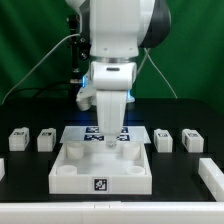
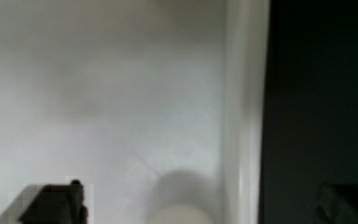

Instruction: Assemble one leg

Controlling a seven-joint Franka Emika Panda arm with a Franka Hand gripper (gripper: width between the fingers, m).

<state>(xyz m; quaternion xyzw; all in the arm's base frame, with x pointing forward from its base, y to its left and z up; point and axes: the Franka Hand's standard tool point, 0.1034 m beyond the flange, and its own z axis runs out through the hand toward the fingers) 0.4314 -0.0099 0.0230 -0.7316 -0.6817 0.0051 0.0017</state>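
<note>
Several legs, small white posts with black-and-white tags, stand in a row on the black table: two at the exterior view's left (image 1: pixel 17 138) (image 1: pixel 45 139) and two at its right (image 1: pixel 163 139) (image 1: pixel 191 139). My gripper (image 1: pixel 110 134) reaches down at the back part of the large white tray-like board (image 1: pixel 70 172), far from every leg. In the wrist view the board's white surface (image 2: pixel 105 90) fills most of the picture, very close. My gripper (image 2: pixel 197 206) is open; its dark fingertips (image 2: pixel 51 205) stand wide apart, astride the board's edge. No leg shows in the wrist view.
The marker board (image 1: pixel 92 131) lies just behind the tray-like board, partly hidden by my arm. White parts lie cut off at the left edge (image 1: pixel 2 168) and the right edge (image 1: pixel 212 176). Cables hang behind the arm. Black table (image 2: pixel 327 90) lies beside the board.
</note>
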